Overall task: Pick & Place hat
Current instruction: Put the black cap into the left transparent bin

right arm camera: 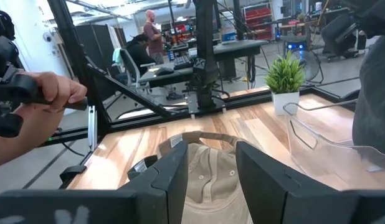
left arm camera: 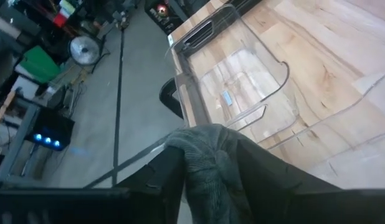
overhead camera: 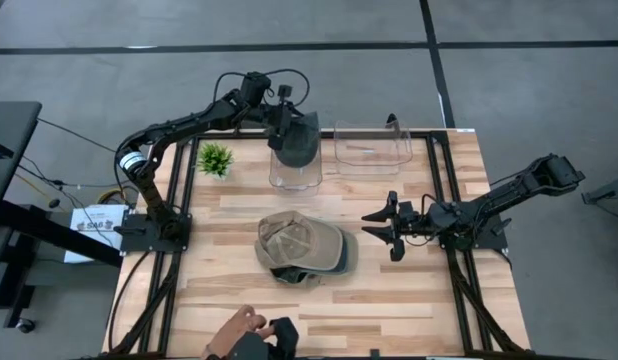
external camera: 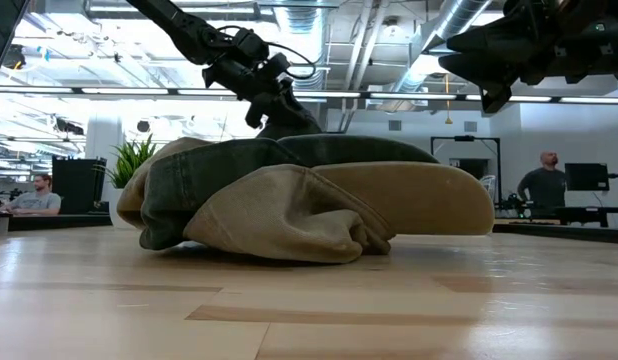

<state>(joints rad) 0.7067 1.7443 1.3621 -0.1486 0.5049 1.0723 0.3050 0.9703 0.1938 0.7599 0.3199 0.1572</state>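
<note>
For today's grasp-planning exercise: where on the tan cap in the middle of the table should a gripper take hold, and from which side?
Probably the tan cap's stiff brim. In the low view it juts out flat, just above the table, so a gripper could close over its edge. The right gripper hovers open beside the cap, so coming from the right suits. The crumpled crown offers a less certain hold.
</note>
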